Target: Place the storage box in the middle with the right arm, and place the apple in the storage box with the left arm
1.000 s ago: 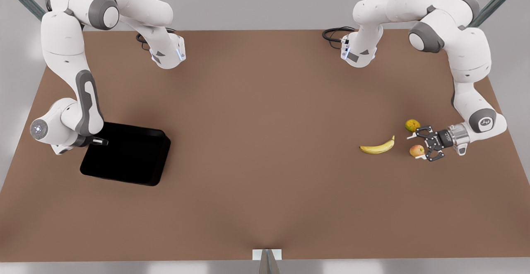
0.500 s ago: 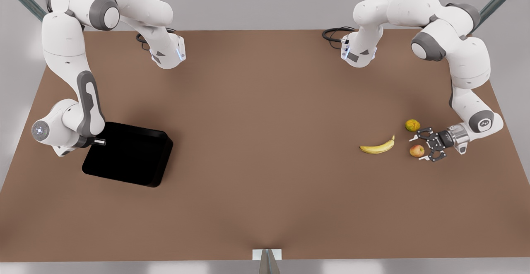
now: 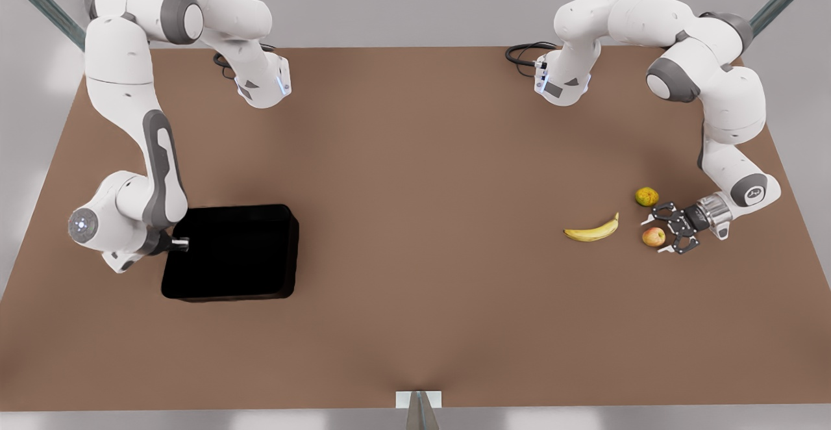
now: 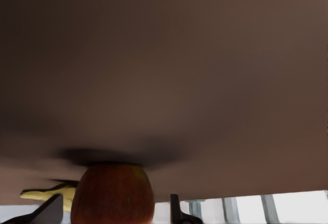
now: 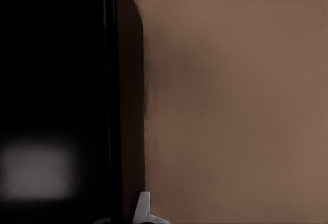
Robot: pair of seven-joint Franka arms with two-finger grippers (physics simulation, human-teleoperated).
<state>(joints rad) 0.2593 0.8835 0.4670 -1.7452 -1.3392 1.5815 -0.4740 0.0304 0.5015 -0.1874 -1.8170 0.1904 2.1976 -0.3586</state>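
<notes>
The black storage box sits on the table at the front view's left. My right gripper is shut on its left wall; in the right wrist view one white finger presses the outside of that wall. At the front view's right, the red-orange apple rests on the table between the open fingers of my left gripper. In the left wrist view the apple sits close between two dark fingers, which are not touching it.
A yellow banana lies just left of the apple, and a dull greenish-orange fruit sits behind the left gripper. Open brown table stretches between the box and the fruits.
The right arm has dragged the storage box toward the front view's right and turned it square to the table edge. The left gripper has settled lower around the apple.
</notes>
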